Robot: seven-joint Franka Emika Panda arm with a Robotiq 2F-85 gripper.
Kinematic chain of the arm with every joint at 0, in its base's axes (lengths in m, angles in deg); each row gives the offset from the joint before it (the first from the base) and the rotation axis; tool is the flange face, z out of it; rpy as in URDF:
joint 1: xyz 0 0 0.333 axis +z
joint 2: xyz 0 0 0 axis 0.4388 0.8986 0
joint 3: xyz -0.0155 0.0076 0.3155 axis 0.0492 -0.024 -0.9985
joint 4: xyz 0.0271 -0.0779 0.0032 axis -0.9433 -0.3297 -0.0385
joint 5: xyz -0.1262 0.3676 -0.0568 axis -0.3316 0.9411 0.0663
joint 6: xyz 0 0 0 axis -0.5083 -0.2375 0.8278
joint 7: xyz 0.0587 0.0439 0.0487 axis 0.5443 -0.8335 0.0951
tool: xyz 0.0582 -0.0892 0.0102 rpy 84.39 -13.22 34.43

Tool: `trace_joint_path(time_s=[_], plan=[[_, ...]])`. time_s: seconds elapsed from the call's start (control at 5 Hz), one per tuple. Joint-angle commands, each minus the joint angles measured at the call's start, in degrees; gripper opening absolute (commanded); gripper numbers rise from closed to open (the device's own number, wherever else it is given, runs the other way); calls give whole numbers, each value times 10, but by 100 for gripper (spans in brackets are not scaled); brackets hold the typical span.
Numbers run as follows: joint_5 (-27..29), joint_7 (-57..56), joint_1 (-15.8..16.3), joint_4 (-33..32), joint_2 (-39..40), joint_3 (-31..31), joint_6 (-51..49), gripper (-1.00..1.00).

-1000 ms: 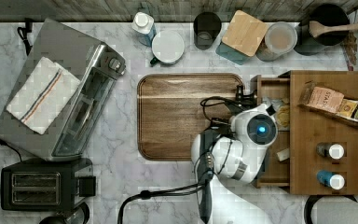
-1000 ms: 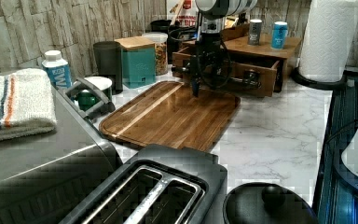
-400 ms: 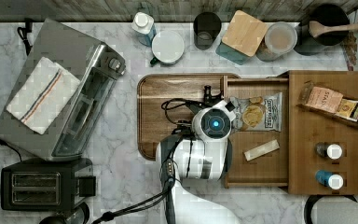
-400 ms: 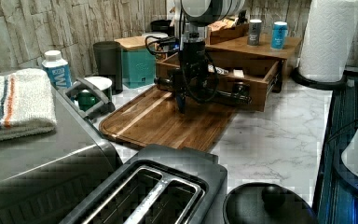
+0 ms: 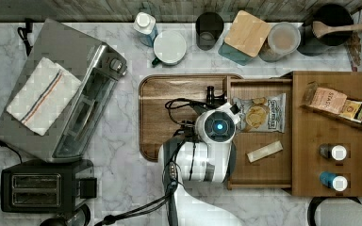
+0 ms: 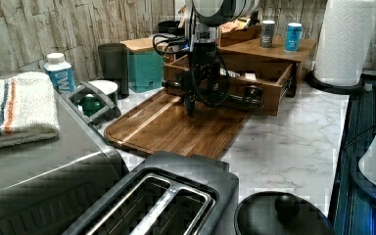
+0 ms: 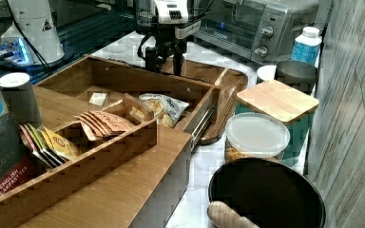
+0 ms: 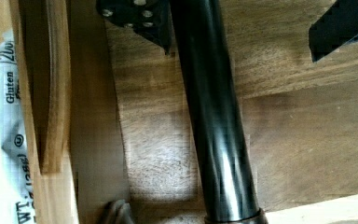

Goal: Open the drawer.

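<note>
Table (image 5: 118, 188), top view, left to right:

1. Toaster oven (image 5: 82, 99), with a folded striped towel (image 5: 42, 96) on its roof; a slot toaster (image 5: 42, 190) sits below it in the top view.
2. Cutting board (image 5: 165, 101), dark wood with rounded corners, lying flat at mid-table.
3. Pincer (image 6: 192, 93), hanging from the arm above the seam where board meets drawer front. In the wrist view the two fingers (image 8: 140, 18) stand apart on either side of the black bar, which runs between them with a clear gap on one side; so the pincer brackets the handle (image 8: 214, 121) and does not look clamped on it.
4. Drawer (image 5: 264, 165), medium-brown wood, wide and shallow, drawn well out of its cabinet (image 5: 330, 141) toward the top view's left, its front edge overhanging the cutting board. Contents: a chip bag (image 5: 259, 113) and a small pale bar (image 5: 264, 151).
5. Handle, long black metal bar across the drawer front. Its long axis runs crosswise to the drawer's travel. The drawer body lies on the top view's right of the pincer, so any further opening would mean pulling toward the top view's left, away from the cabinet.

Judgement: the drawer appears largely open; little travel seems left.
</note>
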State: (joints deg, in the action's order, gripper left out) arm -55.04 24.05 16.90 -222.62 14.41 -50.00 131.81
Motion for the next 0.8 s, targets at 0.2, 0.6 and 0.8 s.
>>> trace_joint_path(time_s=[0.2,0.6,0.8], plan=[[-10,62,96,9,-52,-87,-9,100],[-10,63,93,9,-52,-90,-9,100],[-10,63,93,9,-52,-90,-9,100]])
